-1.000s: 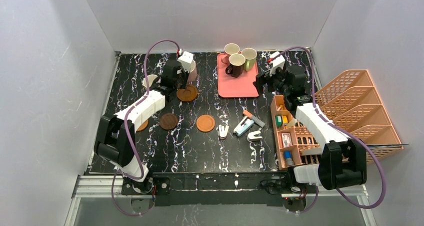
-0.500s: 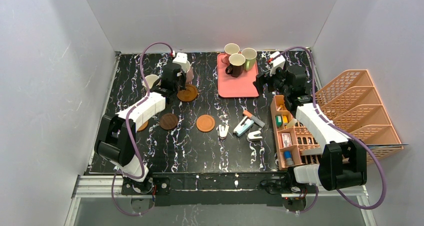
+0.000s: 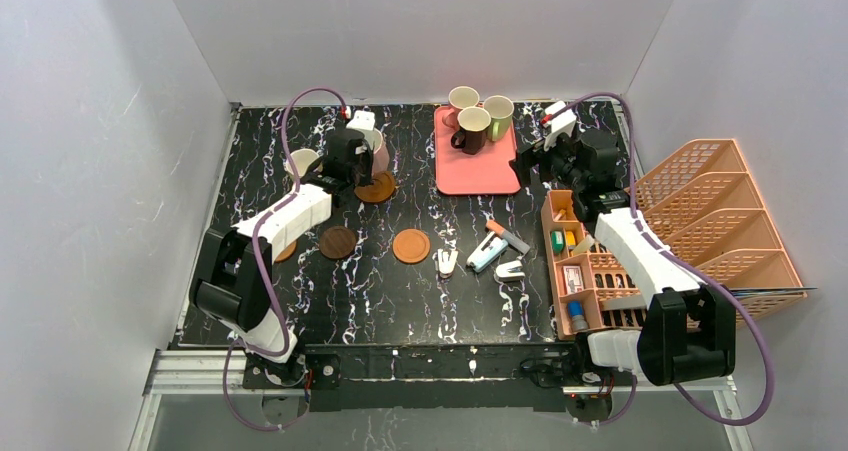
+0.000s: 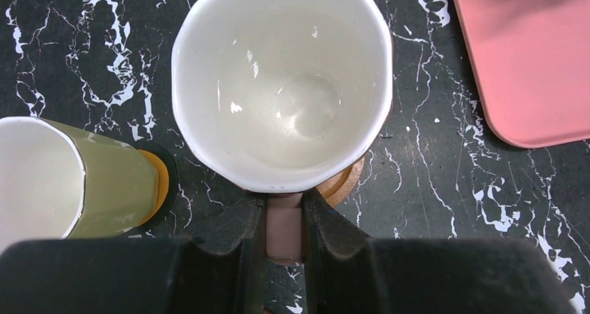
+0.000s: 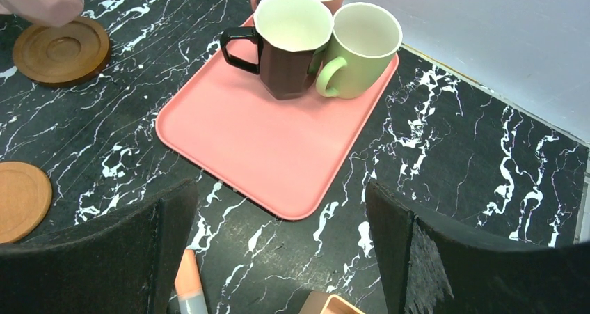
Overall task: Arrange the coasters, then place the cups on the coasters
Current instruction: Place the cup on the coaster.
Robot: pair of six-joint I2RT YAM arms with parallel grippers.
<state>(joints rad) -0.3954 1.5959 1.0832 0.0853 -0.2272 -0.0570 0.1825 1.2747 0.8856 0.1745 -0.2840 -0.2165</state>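
The left gripper (image 4: 284,225) is clamped on the handle of the pink cup (image 4: 282,77). The cup sits over a brown coaster (image 4: 346,183) that peeks out only at its near right, and the handle points back at the wrist. The right gripper (image 5: 282,202) gapes empty before the tray (image 5: 278,147) holding 3 cups (image 5: 289,42). The top view adds a bare orange coaster (image 3: 411,246), but no view shows whether the pink cup touches its coaster.

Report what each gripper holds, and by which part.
Left gripper grips the pink cup by its handle; right gripper is open, holding nothing.
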